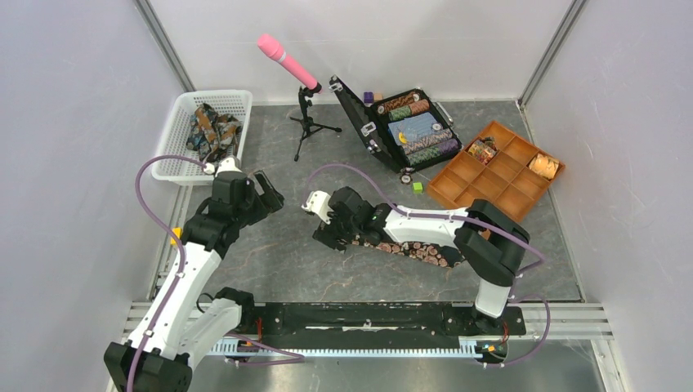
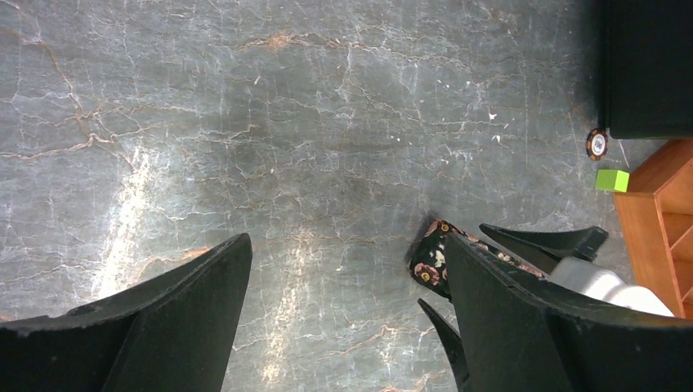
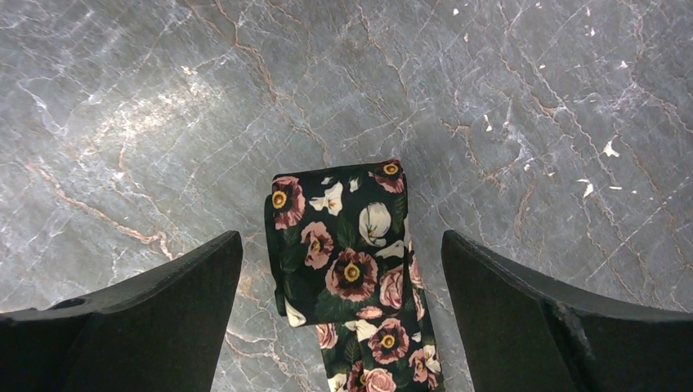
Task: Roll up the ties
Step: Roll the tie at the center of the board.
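The floral tie [image 3: 347,261] lies flat on the worktop [image 3: 122,82], its end folded over, between the right jaws, which are wide and empty. The left jaws, also wide, hover nearby. Rolling seems barely begun; next, pinch that fold and turn it along the strip.

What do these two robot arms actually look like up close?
The left arm and right arm mix white and black segments, with thin purple cables looping alongside. Each ends in two black, wedge-shaped fingers.
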`<move>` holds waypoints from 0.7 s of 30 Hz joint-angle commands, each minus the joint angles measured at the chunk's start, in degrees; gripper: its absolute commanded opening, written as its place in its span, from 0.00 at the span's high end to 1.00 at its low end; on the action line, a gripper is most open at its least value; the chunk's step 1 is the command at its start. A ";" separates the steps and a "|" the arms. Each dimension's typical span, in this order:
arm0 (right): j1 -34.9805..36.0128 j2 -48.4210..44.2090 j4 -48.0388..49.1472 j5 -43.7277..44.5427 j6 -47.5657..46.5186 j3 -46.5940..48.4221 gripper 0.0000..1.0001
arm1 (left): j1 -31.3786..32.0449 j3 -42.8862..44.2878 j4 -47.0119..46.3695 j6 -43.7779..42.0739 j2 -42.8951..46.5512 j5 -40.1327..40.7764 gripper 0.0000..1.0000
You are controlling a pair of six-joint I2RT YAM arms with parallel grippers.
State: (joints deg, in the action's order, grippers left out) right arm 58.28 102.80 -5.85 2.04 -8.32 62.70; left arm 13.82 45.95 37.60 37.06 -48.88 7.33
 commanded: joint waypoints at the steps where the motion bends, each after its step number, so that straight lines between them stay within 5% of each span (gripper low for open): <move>1: 0.23 2.40 -0.20 0.56 -1.48 2.85 0.02 | -0.55 -0.14 -0.52 -0.06 2.14 -0.09 0.07; 12: 0.14 5.77 -1.40 1.04 -2.40 4.06 0.02 | -0.73 -0.03 0.01 -0.14 2.22 -0.21 0.07; 21: 0.17 6.17 -2.16 1.03 -2.05 4.19 0.34 | -0.82 -0.43 0.27 0.16 3.17 0.13 0.07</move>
State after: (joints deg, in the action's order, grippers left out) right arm 58.28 108.12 -7.44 2.59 -9.93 65.30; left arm 13.45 45.74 37.69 37.06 -47.20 7.33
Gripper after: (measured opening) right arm 0.727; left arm 0.932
